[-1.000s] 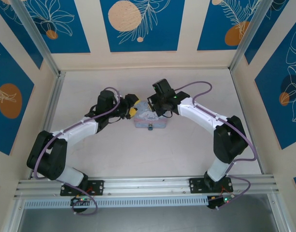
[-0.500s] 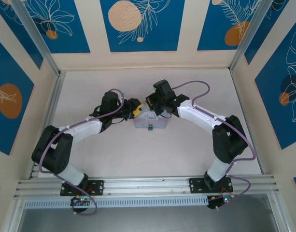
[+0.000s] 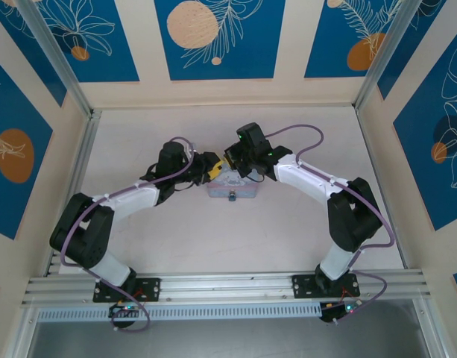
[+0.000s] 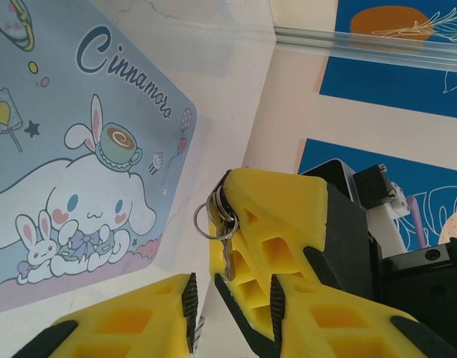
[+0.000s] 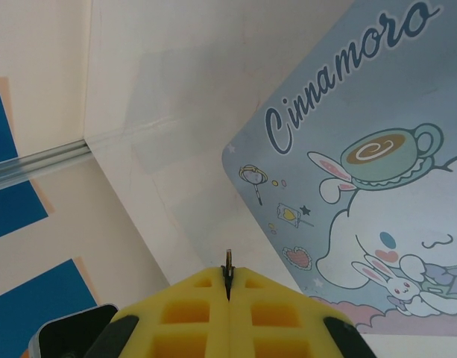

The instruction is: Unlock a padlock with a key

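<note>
The padlock (image 3: 232, 198) is a tiny dark lock hanging on the front of the pale blue Cinnamoroll tin (image 3: 241, 189). Both grippers meet above the tin's back left corner. My right gripper (image 5: 229, 282) is shut on a key (image 5: 229, 261) whose thin tip pokes out between its yellow fingertips. In the left wrist view that right gripper's yellow fingers (image 4: 276, 216) pinch a key ring (image 4: 210, 218) with a small key (image 4: 227, 259) dangling below. My left gripper (image 4: 232, 300) stands open, its ribbed pads (image 4: 189, 309) on either side of the dangling key, not touching it.
The tin's printed lid (image 4: 79, 142) lies flat below the keys. Aluminium rails (image 3: 79, 160) and patterned walls (image 3: 213, 45) enclose the pale tabletop (image 3: 235, 239). Purple cables (image 3: 299, 130) loop off both arms.
My left gripper has moved right, closing in on the right gripper and the keys. The right gripper has shifted slightly left over the tin's corner.
</note>
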You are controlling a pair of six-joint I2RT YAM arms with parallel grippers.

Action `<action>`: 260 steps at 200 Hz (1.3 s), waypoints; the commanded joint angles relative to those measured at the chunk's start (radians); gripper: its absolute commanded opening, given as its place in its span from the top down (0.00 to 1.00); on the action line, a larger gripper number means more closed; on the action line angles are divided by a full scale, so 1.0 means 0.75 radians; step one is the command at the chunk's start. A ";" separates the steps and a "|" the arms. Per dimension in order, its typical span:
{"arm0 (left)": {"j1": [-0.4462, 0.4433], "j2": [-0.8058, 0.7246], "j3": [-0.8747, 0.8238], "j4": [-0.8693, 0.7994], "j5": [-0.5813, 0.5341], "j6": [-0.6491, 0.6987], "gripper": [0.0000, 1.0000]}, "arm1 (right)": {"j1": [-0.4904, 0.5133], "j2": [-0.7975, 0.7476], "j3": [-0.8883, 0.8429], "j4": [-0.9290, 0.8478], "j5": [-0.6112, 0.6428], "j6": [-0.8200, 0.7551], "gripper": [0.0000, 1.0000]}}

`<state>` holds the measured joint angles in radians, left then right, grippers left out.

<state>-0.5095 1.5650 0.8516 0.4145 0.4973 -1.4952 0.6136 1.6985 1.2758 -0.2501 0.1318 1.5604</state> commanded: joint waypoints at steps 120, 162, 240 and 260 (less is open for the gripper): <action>-0.032 0.055 0.036 0.040 -0.020 -0.003 0.85 | -0.014 0.016 -0.038 0.022 -0.028 0.019 1.00; -0.031 0.063 0.040 0.036 -0.023 0.003 0.92 | -0.016 0.017 -0.040 0.027 -0.033 0.020 1.00; -0.032 0.057 0.032 0.058 -0.039 0.016 1.00 | -0.027 -0.003 -0.046 0.027 -0.033 0.026 1.00; -0.031 0.042 0.028 0.058 -0.056 0.025 1.00 | -0.034 -0.015 -0.062 0.028 -0.031 0.032 1.00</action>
<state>-0.5224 1.6073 0.8597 0.4305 0.4824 -1.5005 0.5961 1.7058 1.2484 -0.2352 0.1261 1.5669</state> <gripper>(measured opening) 0.047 0.060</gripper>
